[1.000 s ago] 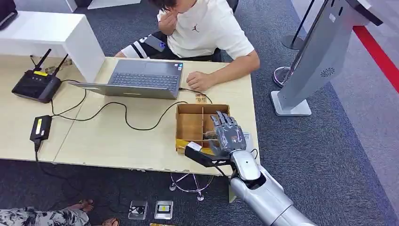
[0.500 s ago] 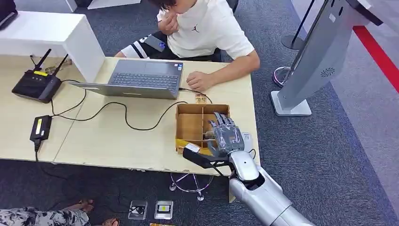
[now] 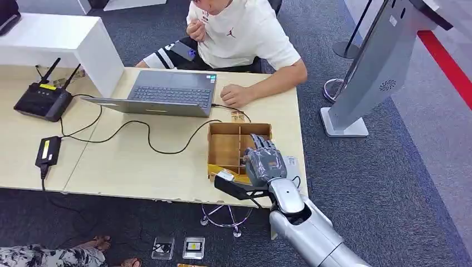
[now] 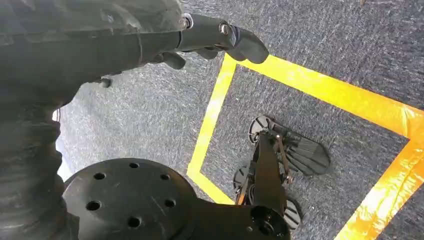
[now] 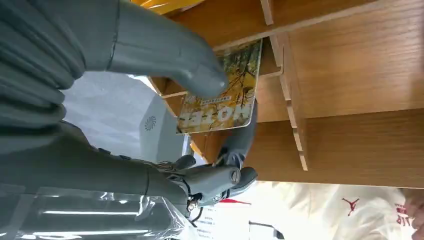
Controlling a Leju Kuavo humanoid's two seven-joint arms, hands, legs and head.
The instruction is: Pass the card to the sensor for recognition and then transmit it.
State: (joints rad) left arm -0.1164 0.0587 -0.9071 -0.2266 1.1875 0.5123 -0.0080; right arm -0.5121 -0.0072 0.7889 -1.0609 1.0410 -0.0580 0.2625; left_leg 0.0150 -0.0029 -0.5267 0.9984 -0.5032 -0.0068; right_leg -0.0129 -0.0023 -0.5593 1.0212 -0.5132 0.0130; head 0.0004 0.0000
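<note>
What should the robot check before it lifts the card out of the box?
1. Card pinched between thumb and a finger behind it: ok.
2. Card out of the wooden box: not ok, it sits by the dividers.
3. Right hand over the box: ok.
4. Left hand out of the way, hanging over the floor: ok.
5. Person's hand away from the box: ok.
6. Grip firm enough for lifting: cannot tell.
</note>
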